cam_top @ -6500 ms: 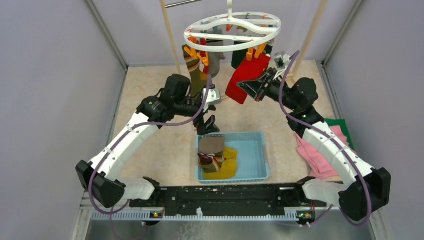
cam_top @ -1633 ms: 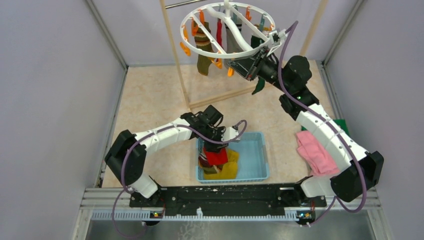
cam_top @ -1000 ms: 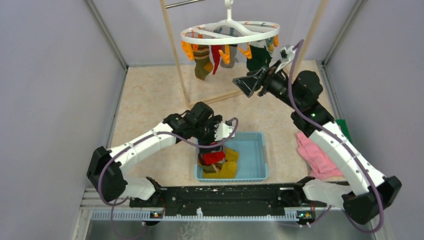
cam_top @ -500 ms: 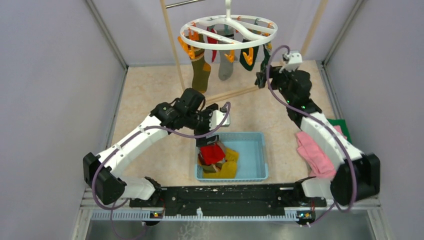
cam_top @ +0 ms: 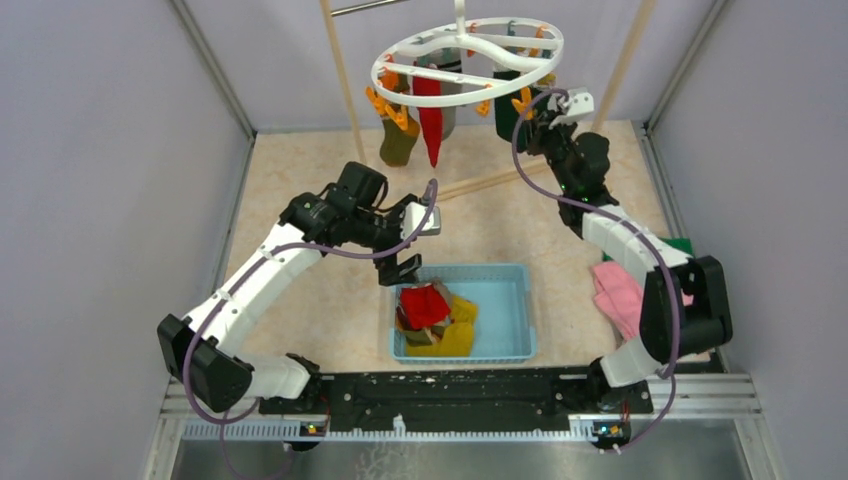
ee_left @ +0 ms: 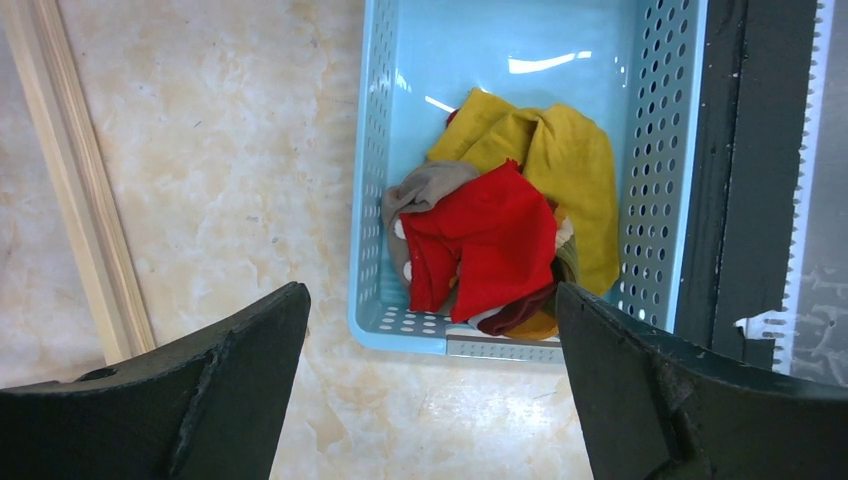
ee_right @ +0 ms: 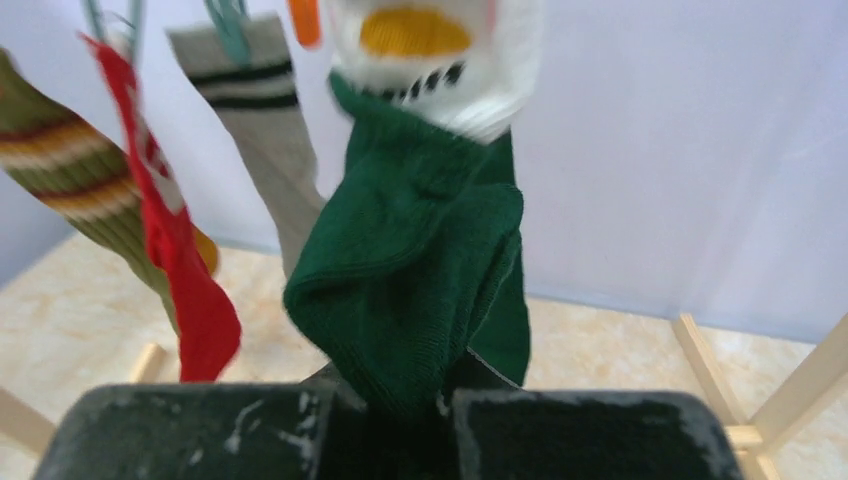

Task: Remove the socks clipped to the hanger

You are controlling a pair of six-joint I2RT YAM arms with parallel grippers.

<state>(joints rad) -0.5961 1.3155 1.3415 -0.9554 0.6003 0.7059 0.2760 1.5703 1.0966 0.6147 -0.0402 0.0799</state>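
Observation:
The white ring hanger (cam_top: 468, 62) hangs tilted at the top. Clipped under it are an olive striped sock (cam_top: 398, 142), a red sock (cam_top: 430, 125), a grey sock (ee_right: 265, 130) and a dark green sock (cam_top: 508, 115). My right gripper (cam_top: 530, 125) reaches up at the hanger's right side. In the right wrist view the right gripper (ee_right: 400, 400) is shut on the lower end of the dark green sock (ee_right: 420, 260). My left gripper (cam_top: 400, 262) hangs open and holding nothing above the left end of the blue basket (cam_top: 510, 300). In the left wrist view red (ee_left: 490, 245) and yellow (ee_left: 570, 160) socks lie in the basket.
Wooden rack posts (cam_top: 340, 70) (cam_top: 625, 60) flank the hanger, and a wooden base bar (cam_top: 490, 185) crosses the floor below it. A pink cloth (cam_top: 620, 295) and a green cloth (cam_top: 685, 245) lie at the right. Grey walls close in both sides.
The right gripper has moved up to the dark green sock and shut on it. The left arm has drawn back up and left from the basket. The hanger has swung and tilted.

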